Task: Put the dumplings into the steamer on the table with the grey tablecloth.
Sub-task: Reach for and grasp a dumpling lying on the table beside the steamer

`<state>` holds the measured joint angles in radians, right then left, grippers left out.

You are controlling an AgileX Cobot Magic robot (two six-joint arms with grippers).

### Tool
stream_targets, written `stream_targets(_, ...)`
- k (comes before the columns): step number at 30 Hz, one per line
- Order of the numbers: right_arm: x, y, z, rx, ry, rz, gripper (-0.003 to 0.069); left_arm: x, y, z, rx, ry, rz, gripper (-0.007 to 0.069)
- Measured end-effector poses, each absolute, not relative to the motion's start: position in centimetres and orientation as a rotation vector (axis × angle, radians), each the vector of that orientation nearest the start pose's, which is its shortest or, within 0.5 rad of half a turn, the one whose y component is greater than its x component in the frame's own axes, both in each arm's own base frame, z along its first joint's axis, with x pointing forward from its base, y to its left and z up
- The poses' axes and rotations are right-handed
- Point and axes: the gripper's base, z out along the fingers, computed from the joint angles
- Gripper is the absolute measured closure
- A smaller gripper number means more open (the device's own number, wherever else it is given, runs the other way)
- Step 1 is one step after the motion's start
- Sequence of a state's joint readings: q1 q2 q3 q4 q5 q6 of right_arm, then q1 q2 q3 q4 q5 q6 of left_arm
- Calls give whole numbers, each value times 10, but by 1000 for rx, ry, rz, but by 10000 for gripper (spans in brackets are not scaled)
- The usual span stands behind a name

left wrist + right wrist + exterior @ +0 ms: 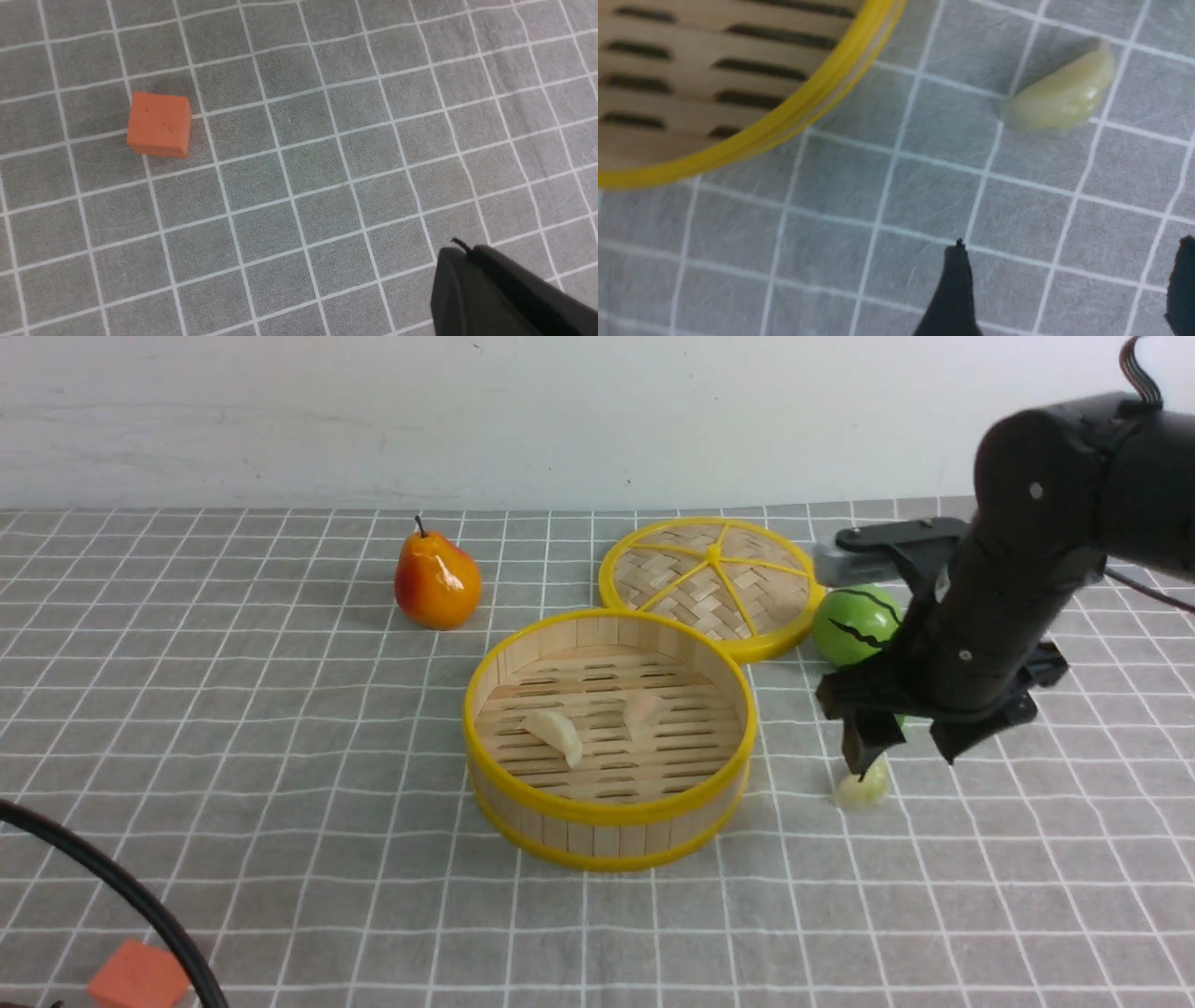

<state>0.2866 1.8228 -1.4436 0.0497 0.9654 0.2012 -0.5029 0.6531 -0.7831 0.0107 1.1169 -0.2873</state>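
Note:
The steamer (597, 814) stands mid-table on the grey tablecloth (280, 756). Two dumplings lie on its slotted floor, a creamy white one (557, 735) and a pinkish one (644, 714). A greenish dumpling (864, 791) rests on the cloth to the steamer's right. My right gripper (910, 751) is moving well above the table, open and empty. In the right wrist view the greenish dumpling (1059, 100) lies beyond the spread gripper (1071, 247), near the steamer's rim (794, 121). The left gripper (460, 249) is shut with nothing in it, over bare cloth.
A pear (436, 581) stands at the back left. The woven lid (709, 581) lies behind the steamer, with a green striped ball (854, 623) to its right, behind my right arm. An orange block (135, 978) (160, 123) sits at the front left by a black cable (121, 896).

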Motion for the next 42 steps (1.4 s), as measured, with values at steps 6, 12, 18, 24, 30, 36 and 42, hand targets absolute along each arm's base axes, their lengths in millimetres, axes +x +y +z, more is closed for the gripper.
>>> stream_targets(6,391,93,213,218,2803,210,95,84,-45,330,270,2483,-322,634)
stream_targets(12,411,96,185,372,2736,257,95,84,-45,330,270,2483,-322,634)
stream_targets(18,423,99,178,379,2745,254,106,84,-45,330,270,2483,-322,634)
stream_targets(24,422,109,170,295,2813,185,158,85,-45,330,271,2482,-315,632)
stream_targets(30,420,109,168,289,2841,165,259,85,-44,330,273,2479,-298,632)
stream_targets(36,419,109,169,288,2861,152,389,85,-43,329,274,2487,-290,632)
stream_targets(42,417,108,169,258,2889,132,419,84,-43,328,275,2501,-284,631)
